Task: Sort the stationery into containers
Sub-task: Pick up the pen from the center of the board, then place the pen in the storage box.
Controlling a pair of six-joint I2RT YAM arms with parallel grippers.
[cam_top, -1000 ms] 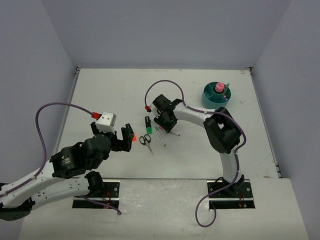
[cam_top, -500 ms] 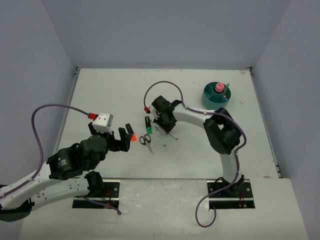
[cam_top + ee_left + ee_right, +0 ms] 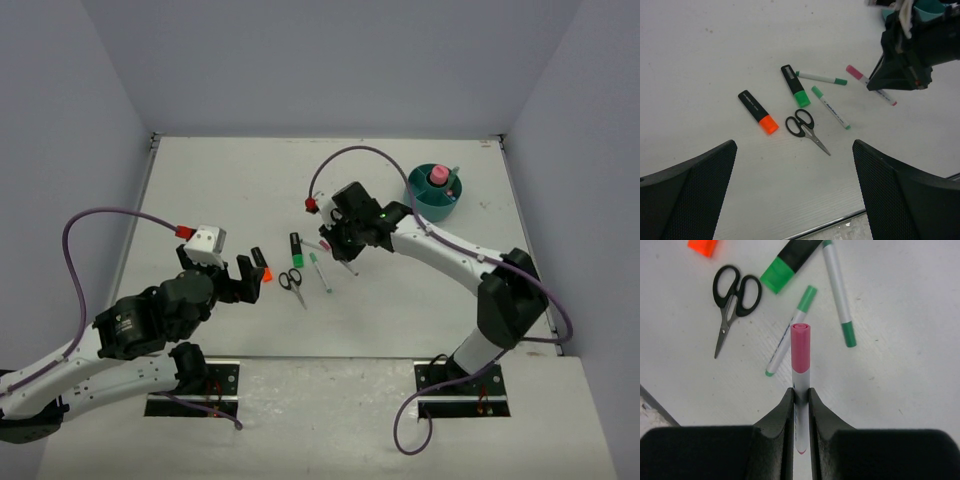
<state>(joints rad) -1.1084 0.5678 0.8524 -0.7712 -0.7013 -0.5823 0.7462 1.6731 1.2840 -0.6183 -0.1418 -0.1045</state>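
Pale lavender walls are closing in a matte white table (image 3: 220, 180) on three sides. Near its middle the slim things are lying loosely (none touching): a chunky orange highlighter (image 3: 758, 112), a green highlighter (image 3: 795, 92), black-handled scissors (image 3: 805, 127) with thin metal blades, and two thin white pens (image 3: 821, 78) with green caps. The right gripper (image 3: 800, 395) is clamping a white pen with a pink cap (image 3: 800, 347) between its smooth black fingers, just beside that group. The left gripper (image 3: 794, 145) is hanging spread wide, holding nothing, by the left side of the cluster. The round teal organizer (image 3: 420, 195) is sitting near the far right edge with a pink-capped bottle (image 3: 438, 175) in it, a bare stretch of table lying between it and the pens.
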